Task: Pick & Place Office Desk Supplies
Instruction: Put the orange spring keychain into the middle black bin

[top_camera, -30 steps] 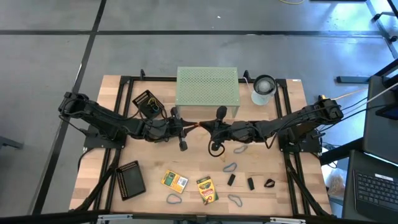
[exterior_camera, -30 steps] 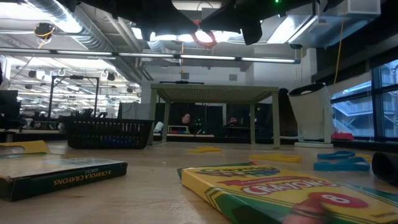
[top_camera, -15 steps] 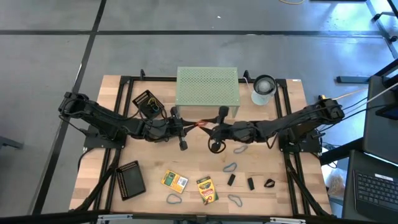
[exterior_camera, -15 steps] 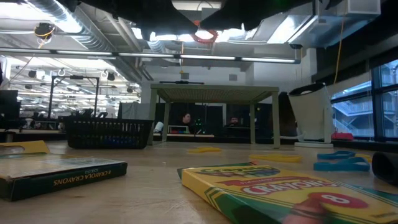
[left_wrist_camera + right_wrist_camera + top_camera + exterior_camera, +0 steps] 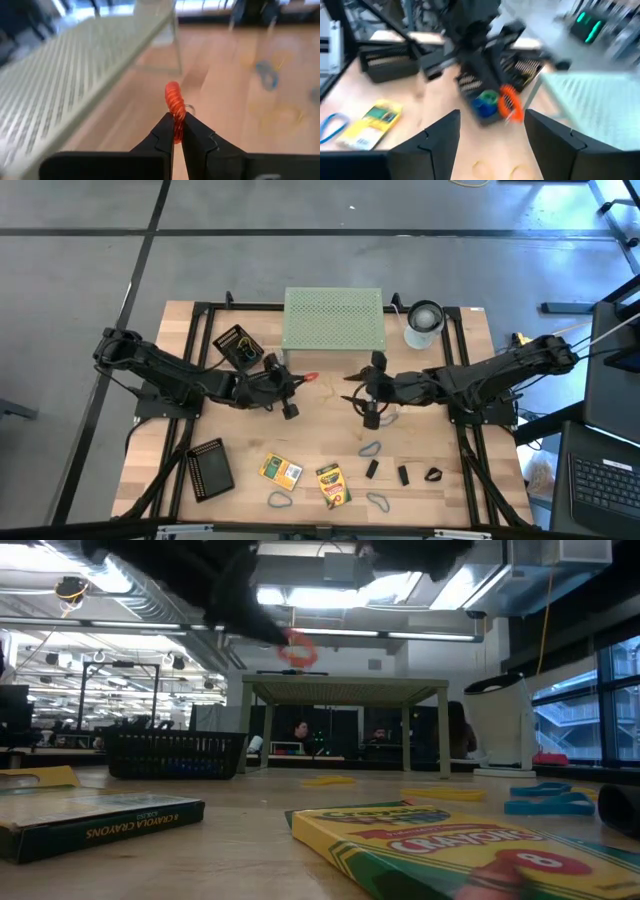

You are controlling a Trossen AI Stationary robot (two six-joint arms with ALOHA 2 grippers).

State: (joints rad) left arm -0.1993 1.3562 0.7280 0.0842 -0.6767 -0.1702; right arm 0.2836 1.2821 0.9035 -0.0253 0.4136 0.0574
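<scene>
**Band handed over to our left hand**

Since a second ago our right hand (image 5: 366,393) has let go and drawn back toward three o'clock, so the two arms, then joined at the middle, now stand apart.

High view: our left hand (image 5: 297,379) is pinched shut on the orange rubber band (image 5: 308,377), just in front of the green riser (image 5: 333,318). On the worktop (image 5: 470,330) we count two crayon boxes (image 5: 281,471), two black mesh trays (image 5: 238,346) and three small black clips (image 5: 372,468); several loose bands lie around them.

Low view: the band (image 5: 297,650) hangs well above the worktop.

Left wrist view: its fingers (image 5: 165,135) clamp the band's lower end only.

Right wrist view: our fingers (image 5: 440,135) stand wide, holding nothing.

Judgement: carry slowly to the tray at ten o'clock, keeping the thin grip level.
</scene>
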